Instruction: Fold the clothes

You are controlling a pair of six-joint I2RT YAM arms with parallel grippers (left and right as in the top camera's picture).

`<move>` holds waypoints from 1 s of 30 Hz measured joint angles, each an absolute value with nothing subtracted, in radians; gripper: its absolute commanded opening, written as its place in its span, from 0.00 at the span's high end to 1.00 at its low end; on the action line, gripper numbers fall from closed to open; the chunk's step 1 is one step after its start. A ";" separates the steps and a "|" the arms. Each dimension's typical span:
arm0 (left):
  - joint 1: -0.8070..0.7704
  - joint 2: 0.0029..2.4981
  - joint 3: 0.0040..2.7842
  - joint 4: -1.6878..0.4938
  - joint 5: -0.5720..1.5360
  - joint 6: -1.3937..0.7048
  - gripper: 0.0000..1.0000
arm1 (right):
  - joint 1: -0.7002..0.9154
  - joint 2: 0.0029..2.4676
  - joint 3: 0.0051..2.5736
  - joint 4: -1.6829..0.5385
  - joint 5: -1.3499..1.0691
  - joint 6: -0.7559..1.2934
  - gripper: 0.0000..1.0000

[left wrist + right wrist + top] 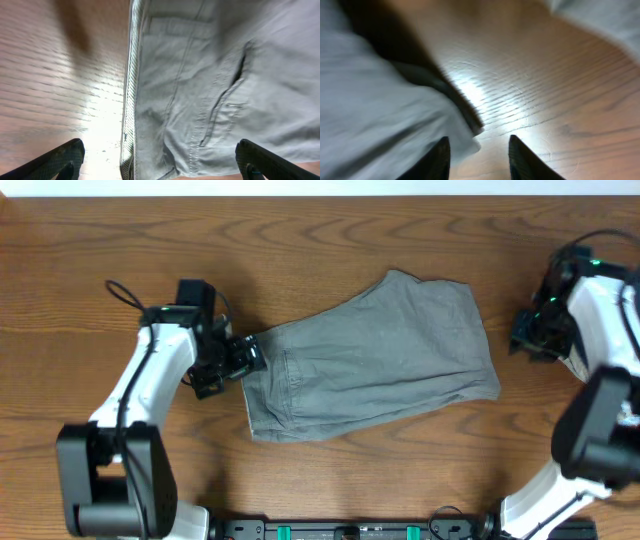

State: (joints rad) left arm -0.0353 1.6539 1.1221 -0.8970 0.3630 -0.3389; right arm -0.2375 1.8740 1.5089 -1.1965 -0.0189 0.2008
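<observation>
1. While the surface (320,240) carries the shorts (370,360) at its middle, waistband toward the left edge, they seem doubled leg over leg only once. Further folds likely remain.
2. The left gripper (247,357) hangs wide open astride the waistband, holding nothing.
3. The right gripper (479,150), near the right edge beside the hems, is partly open and empty. It has no contact with the cloth.

Overhead sharp, evenly lit; both wrist views blurred, bright glare on wood table (485,100).
</observation>
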 measured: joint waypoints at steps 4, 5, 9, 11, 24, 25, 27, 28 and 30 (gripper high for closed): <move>-0.034 1.655 1.117 -0.886 0.363 -0.339 0.02 | -0.229 1.762 1.531 -1.185 -0.078 0.162 0.57; -0.035 1.662 1.111 -0.883 0.363 -0.340 0.02 | -0.221 1.750 1.533 -1.185 -0.090 0.155 0.57; -0.035 1.709 1.065 -0.870 0.364 -0.343 0.02 | -0.179 1.748 1.532 -1.188 -0.131 0.123 0.57; -0.035 1.742 1.044 -0.860 0.372 -0.343 0.01 | -0.152 1.755 1.532 -1.186 -0.142 0.110 0.57; -0.094 1.812 1.020 -0.797 0.474 -0.323 0.94 | -0.019 1.757 1.531 -1.162 -0.165 0.093 0.58; -0.097 1.812 1.020 -0.798 0.473 -0.318 0.94 | -0.008 1.757 1.531 -1.161 -0.165 0.093 0.59; -0.096 1.812 1.020 -0.796 0.475 -0.315 0.94 | 0.009 1.757 1.530 -1.155 -0.167 0.091 0.62; -0.094 1.812 1.020 -0.797 0.476 -0.315 0.94 | 0.020 1.757 1.530 -1.151 -0.170 0.089 0.65; -0.087 1.812 1.021 -0.809 0.479 -0.314 0.93 | 0.041 1.757 1.525 -1.137 -0.173 0.083 0.75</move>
